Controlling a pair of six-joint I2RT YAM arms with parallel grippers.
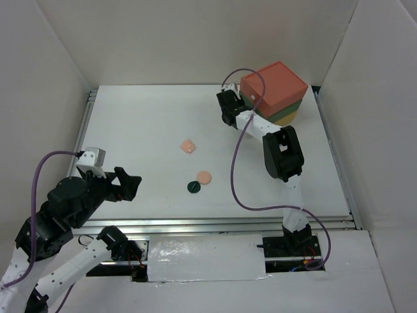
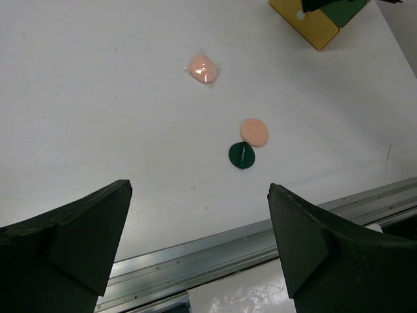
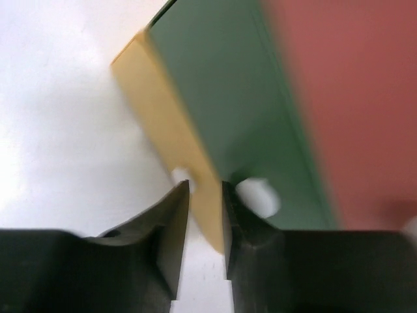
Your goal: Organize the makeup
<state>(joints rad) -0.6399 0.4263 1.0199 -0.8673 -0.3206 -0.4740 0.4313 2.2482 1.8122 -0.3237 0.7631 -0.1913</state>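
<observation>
While your left pincer gapes wide at lower left, the upper peach compact, lower peach compact and dark green disc lie mid-frame on the surface. Your right pincer, upper right, stands barely parted at the drawer box, and you cannot tell whether it grips.

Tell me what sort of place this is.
Likely a robot test cell: a white table boxed in by plain white walls, with the left arm and right arm mounted at its near edge.
</observation>
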